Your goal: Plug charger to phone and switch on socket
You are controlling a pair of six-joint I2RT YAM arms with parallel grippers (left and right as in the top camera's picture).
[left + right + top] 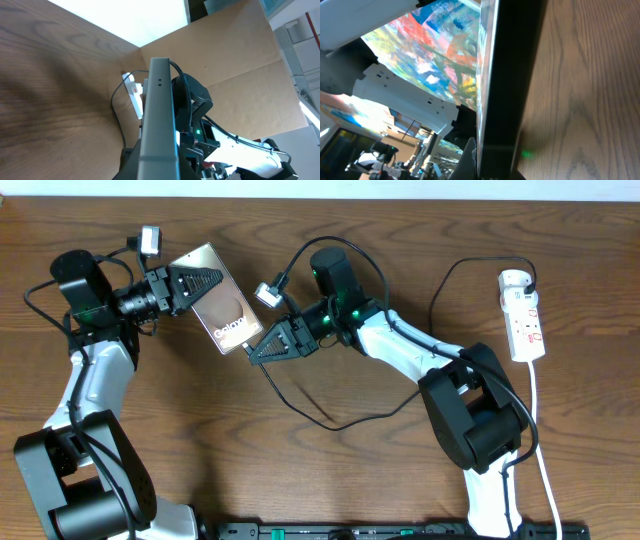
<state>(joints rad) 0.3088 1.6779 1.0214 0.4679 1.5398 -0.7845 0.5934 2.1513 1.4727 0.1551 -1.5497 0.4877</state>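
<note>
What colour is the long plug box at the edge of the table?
The socket is white with small red markings. The overhead view shows it best.

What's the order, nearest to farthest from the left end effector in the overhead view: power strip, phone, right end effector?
1. Phone, gripped by the left end effector itself.
2. Right end effector, at the phone's other end, near centre.
3. Power strip, far right side.

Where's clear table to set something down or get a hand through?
Free: bare table front centre, below the charger loop; strip right of the socket. Crowded: phone between left gripper and right gripper.
</note>
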